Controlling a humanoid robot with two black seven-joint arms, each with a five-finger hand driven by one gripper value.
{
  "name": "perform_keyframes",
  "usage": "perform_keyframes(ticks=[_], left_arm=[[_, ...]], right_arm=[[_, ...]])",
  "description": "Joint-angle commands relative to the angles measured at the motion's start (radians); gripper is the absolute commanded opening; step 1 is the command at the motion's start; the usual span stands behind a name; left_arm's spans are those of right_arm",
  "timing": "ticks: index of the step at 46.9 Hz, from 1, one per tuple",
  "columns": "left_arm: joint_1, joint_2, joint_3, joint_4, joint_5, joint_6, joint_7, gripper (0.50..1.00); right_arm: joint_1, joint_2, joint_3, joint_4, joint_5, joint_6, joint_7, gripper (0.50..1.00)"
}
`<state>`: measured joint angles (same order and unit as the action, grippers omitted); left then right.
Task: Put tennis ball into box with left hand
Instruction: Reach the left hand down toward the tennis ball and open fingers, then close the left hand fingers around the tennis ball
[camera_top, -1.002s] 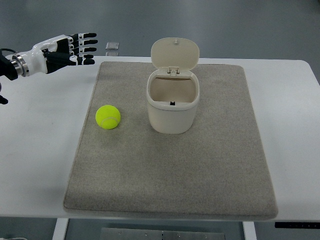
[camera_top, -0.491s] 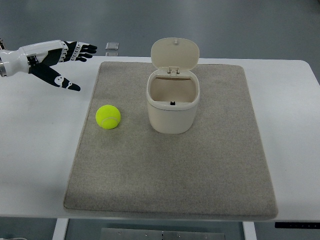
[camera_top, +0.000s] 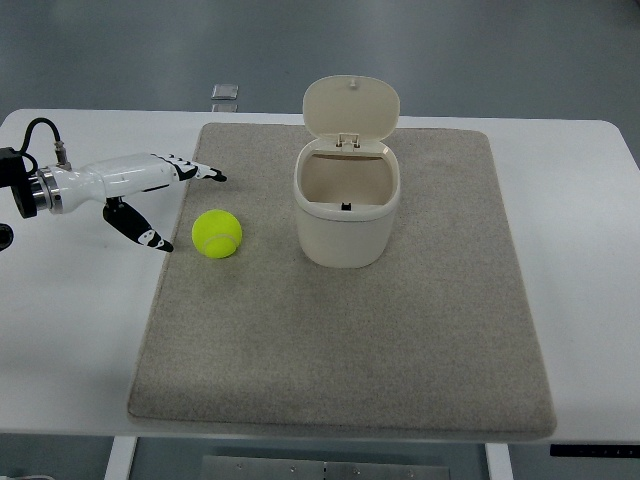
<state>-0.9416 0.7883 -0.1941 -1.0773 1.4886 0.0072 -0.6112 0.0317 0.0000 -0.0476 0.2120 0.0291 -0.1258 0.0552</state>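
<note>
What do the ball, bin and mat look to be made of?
Ball: fuzzy yellow-green felt, matte, with a faint seam.
Bin: cream plastic by its smooth, slightly glossy walls and hinged lid.
Mat: grey fabric, probably felt or short carpet, with a dull, speckled texture.

Illumination is bright, even and diffuse, from overhead. The left hand (camera_top: 140, 195) casts only a faint, soft shadow on the white table (camera_top: 70, 300) directly beneath it. No glare. Focus is sharp throughout, including the fingertips (camera_top: 215, 177). Straight edges show no evident distortion.
</note>
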Motion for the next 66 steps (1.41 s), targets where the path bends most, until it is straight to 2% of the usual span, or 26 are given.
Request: perform_keyframes(ticks=[1, 17, 19, 22, 24, 27, 29, 33, 50, 56, 66], left_arm=[[-0.006, -0.023, 0.002, 0.000, 0.018, 0.000, 0.000, 0.979], [-0.042, -0.057, 0.002, 0.000, 0.127, 0.005, 0.000, 0.966], [-0.043, -0.063, 0.002, 0.000, 0.134, 0.005, 0.000, 0.945], [-0.046, -0.066, 0.002, 0.000, 0.139, 0.005, 0.000, 0.939], [-0.048, -0.066, 0.004, 0.000, 0.142, 0.005, 0.000, 0.900], [-0.048, -0.067, 0.004, 0.000, 0.156, 0.004, 0.000, 0.881], [-0.048, -0.067, 0.004, 0.000, 0.173, 0.004, 0.000, 0.842], [-0.048, -0.067, 0.004, 0.000, 0.206, 0.004, 0.000, 0.823], [-0.046, -0.069, 0.005, 0.000, 0.214, 0.002, 0.000, 0.814], [-0.045, -0.069, 0.005, 0.005, 0.214, 0.002, 0.000, 0.769], [-0.045, -0.070, 0.005, 0.007, 0.216, 0.000, 0.000, 0.621]], right_arm=[[0.001, 0.000, 0.000, 0.000, 0.000, 0.000, 0.000, 0.901], [0.001, 0.000, 0.000, 0.000, 0.000, 0.000, 0.000, 0.901], [0.001, 0.000, 0.000, 0.000, 0.000, 0.000, 0.000, 0.901], [0.001, 0.000, 0.000, 0.000, 0.000, 0.000, 0.000, 0.901], [0.001, 0.000, 0.000, 0.000, 0.000, 0.000, 0.000, 0.901], [0.001, 0.000, 0.000, 0.000, 0.000, 0.000, 0.000, 0.901], [0.001, 0.000, 0.000, 0.000, 0.000, 0.000, 0.000, 0.901], [0.001, 0.000, 0.000, 0.000, 0.000, 0.000, 0.000, 0.901], [0.001, 0.000, 0.000, 0.000, 0.000, 0.000, 0.000, 0.901], [0.001, 0.000, 0.000, 0.000, 0.000, 0.000, 0.000, 0.901], [0.001, 0.000, 0.000, 0.000, 0.000, 0.000, 0.000, 0.901]])
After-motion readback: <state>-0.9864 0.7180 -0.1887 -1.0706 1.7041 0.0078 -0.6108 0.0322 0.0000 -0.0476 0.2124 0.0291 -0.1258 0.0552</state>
